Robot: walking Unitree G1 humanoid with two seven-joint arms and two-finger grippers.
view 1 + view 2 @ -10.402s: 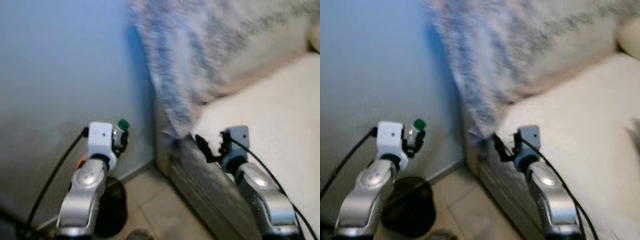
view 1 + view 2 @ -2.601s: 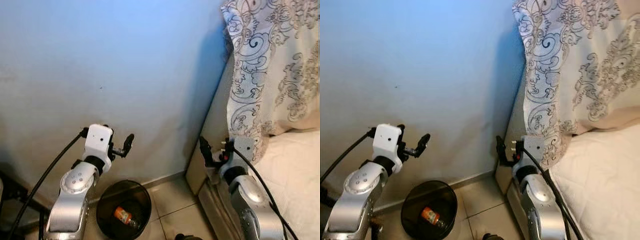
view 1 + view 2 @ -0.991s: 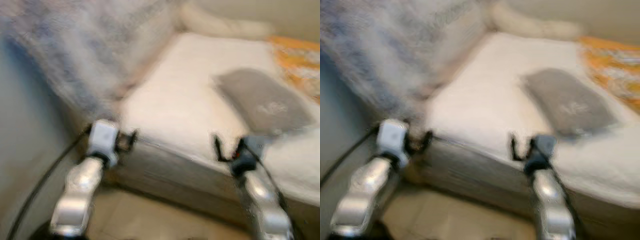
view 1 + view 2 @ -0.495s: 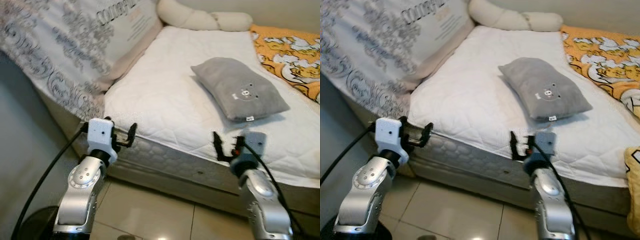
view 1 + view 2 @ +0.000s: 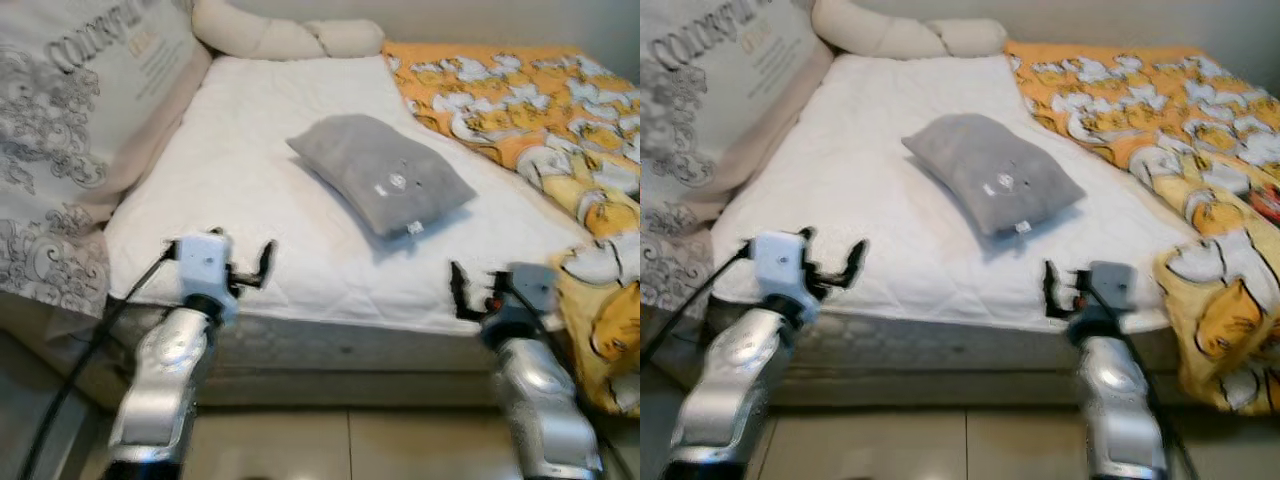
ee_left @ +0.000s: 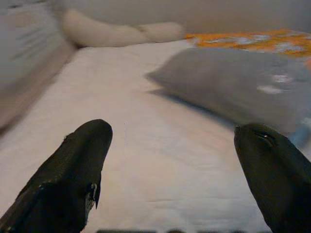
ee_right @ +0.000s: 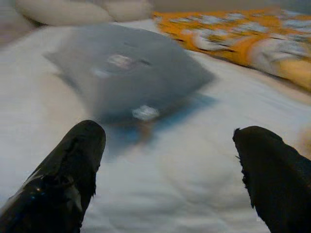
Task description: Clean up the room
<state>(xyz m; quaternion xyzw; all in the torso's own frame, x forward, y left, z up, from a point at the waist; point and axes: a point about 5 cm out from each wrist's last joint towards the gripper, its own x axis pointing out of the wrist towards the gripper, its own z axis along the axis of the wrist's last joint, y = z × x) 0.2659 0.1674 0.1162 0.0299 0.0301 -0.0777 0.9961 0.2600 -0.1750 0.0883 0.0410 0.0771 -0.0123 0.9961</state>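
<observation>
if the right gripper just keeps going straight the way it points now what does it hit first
Most likely the grey pillow. The right gripper, fingers open, hovers over the white mattress edge and aims at the pillow's near corner, though depth is hard to judge.

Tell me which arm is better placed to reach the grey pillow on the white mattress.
Probably the right: the grey rectangular pillow lies nearer the right gripper, whose fingers are open; the left gripper is farther.

Two silver, rounded metal forearms end in boxy wrist housings, white on the left arm [image 5: 165, 370], grey on the right arm [image 5: 535, 395]; black cables trail from both; each carries two long black fingers; a red spot marks the right wrist.
</observation>
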